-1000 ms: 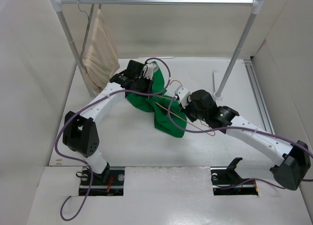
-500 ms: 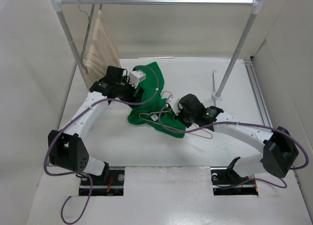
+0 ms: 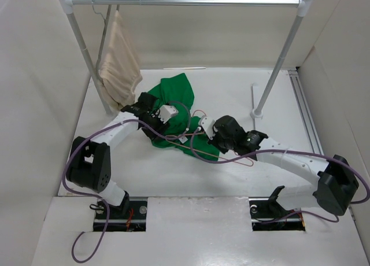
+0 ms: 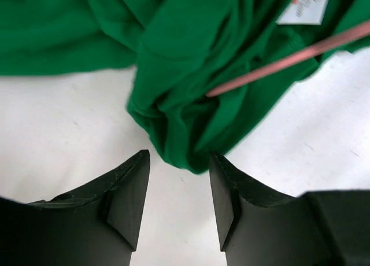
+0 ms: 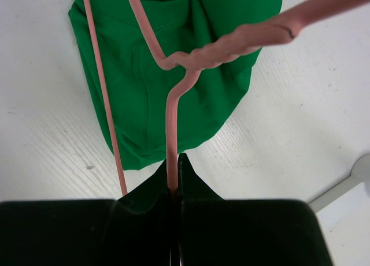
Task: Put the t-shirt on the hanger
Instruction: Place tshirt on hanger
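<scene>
The bright green t-shirt [image 3: 175,91] lies crumpled on the white table, mid-left. The pale pink wire hanger [image 3: 173,140] lies partly across it. My right gripper [image 3: 203,132] is shut on the hanger's wire [image 5: 171,121] just below the twisted neck, with the shirt [image 5: 144,75] beyond it. My left gripper [image 3: 162,126] is open and empty, low over the table. A folded edge of the shirt [image 4: 191,58] reaches just between its fingertips [image 4: 130,191]. A pink wire [image 4: 277,63] and the white neck label [image 4: 303,3] show past that fold.
A metal clothes rail [image 3: 191,1] spans the back on two slanted posts [image 3: 277,69]. A beige cloth [image 3: 118,58] hangs from it at the left on a grey hanger. Pale walls close in the table on both sides.
My left arm has swung from the shirt's back-left side down to its near-left edge. The shirt has stayed roughly in place. My right gripper has kept hold of the hanger and shifted slightly.
</scene>
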